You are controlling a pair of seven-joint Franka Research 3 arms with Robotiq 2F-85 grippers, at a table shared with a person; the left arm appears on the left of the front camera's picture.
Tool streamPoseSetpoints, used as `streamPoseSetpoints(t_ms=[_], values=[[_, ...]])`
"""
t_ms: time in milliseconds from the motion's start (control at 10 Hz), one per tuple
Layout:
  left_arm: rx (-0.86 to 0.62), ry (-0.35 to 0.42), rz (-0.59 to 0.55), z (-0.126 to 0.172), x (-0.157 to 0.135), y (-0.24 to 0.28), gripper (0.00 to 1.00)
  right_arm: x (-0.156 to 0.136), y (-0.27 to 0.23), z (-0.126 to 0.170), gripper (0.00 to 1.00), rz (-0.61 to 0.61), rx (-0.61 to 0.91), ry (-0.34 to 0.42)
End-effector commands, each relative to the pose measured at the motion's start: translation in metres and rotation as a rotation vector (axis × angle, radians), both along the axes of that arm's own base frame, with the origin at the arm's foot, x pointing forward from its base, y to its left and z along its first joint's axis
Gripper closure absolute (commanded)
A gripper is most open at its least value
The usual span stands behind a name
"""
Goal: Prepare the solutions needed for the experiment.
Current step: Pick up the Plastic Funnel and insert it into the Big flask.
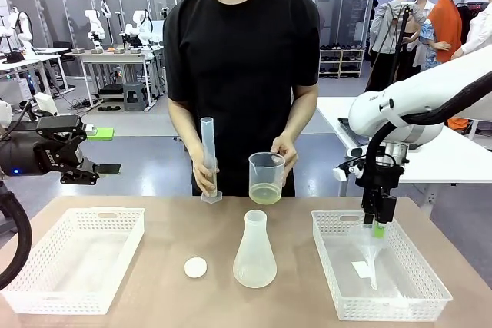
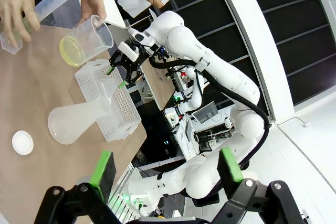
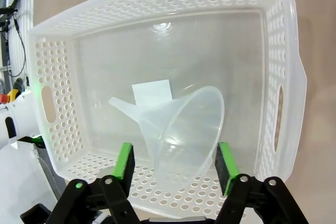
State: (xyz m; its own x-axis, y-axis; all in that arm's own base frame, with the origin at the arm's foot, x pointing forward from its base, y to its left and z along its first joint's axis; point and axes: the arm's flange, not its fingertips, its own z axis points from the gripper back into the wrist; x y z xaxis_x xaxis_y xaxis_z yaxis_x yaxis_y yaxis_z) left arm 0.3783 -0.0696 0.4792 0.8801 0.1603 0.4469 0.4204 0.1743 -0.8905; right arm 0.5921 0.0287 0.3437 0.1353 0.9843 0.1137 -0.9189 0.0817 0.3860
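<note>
2 things must meet before anything goes down that narrow neck, we judge: the funnel (image 3: 184, 124) and the flask (image 1: 254, 251). Our right gripper (image 3: 175, 162) hangs straight over the funnel in the right-hand basket (image 1: 430, 270). Its jaws are wide, with 1 green pad on each side of the funnel's broad mouth and, as far as we can tell, not pressing it. The funnel lies on its side, its long axis running from the mouth beneath the pads to the spout, which in the front view points toward the robot's edge of the table. The solution (image 1: 266, 193), a pale yellow-green layer, sits in the beaker (image 1: 267, 165) that the person's hand (image 1: 286, 147) holds at the far side. The other hand (image 1: 204, 178) steadies a measuring cylinder (image 1: 207, 144). The flask stands upright mid-table, to the left of the right gripper, and looks empty. Our left gripper (image 2: 167, 169) hovers wide open, holding nothing, well apart from both.
</note>
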Motion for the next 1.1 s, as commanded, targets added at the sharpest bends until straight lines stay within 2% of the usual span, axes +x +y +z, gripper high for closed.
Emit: streamPoseSetpoints(t_ms=[0,100,200,300,400,500,600,900,1000], values=[[-0.005,-0.001,-0.003,0.0006,0.0001,-0.003,0.0,0.0096,0.0003,0.0027,0.52,0.017,0.037,0.028],[-0.005,-0.001,-0.003,0.0006,0.0001,-0.003,0.0,0.0106,0.0001,0.0031,0.43,0.02,0.049,0.033],[-0.005,-0.001,-0.003,0.0006,0.0001,-0.003,0.0,0.0112,0.0,0.0033,0.71,0.026,0.055,0.042],[-0.005,-0.001,-0.003,0.0006,0.0001,-0.003,0.0,0.0113,-0.0008,0.0029,0.62,0.027,0.064,0.05],[-0.005,-0.001,-0.003,0.0006,0.0001,-0.003,0.0,0.0115,-0.0011,0.0025,0.9,0.031,0.073,0.066],[-0.005,-0.001,-0.003,0.0006,0.0001,-0.003,0.0,0.0114,-0.0013,0.0023,0.81,0.029,0.072,0.072],[-0.005,-0.001,-0.003,0.0006,0.0001,-0.003,0.0,0.0113,-0.001,0.0021,1.0,0.032,0.071,0.075],[-0.005,-0.001,-0.003,0.0006,0.0001,-0.003,0.0,0.0097,0.0017,0.0049,1.0,0.039,0.063,0.078],[-0.005,-0.001,-0.003,0.0006,0.0001,-0.003,0.0,0.0062,0.0053,0.0116,1.0,0.039,0.053,0.047]])
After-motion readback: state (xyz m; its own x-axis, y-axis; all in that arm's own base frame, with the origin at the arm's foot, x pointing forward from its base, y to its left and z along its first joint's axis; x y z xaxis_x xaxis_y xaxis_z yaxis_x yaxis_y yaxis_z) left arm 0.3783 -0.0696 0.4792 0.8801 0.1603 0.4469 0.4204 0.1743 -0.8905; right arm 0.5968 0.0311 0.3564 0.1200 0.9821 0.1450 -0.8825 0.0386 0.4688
